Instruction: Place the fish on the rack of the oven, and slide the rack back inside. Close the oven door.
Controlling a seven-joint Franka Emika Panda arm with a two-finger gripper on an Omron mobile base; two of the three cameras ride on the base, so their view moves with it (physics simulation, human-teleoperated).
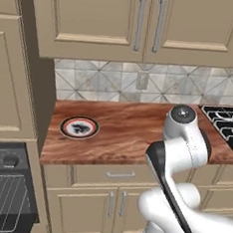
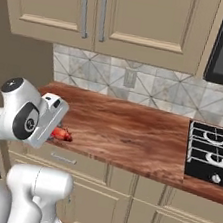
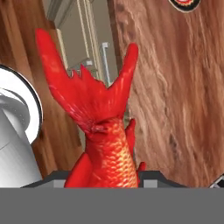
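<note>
The fish [image 3: 105,144] is judged light, fairly stiff and scaly, so possibly slippery; the narrow body behind the tail gives the firmest hold, the thin tail fins being the weakest part. In the hand view the body rises directly from between the gripper [image 3: 105,183] fingers, forked tail pointing away from the gripper; the gripper appears clenched on the fish, though the fingertips themselves are hidden. In the right base view the fish [image 2: 62,134] projects from the hand above the front edge of the desk [image 2: 130,131]; in the hand view the plate [image 3: 186,4] lies well beyond the tail.
</note>
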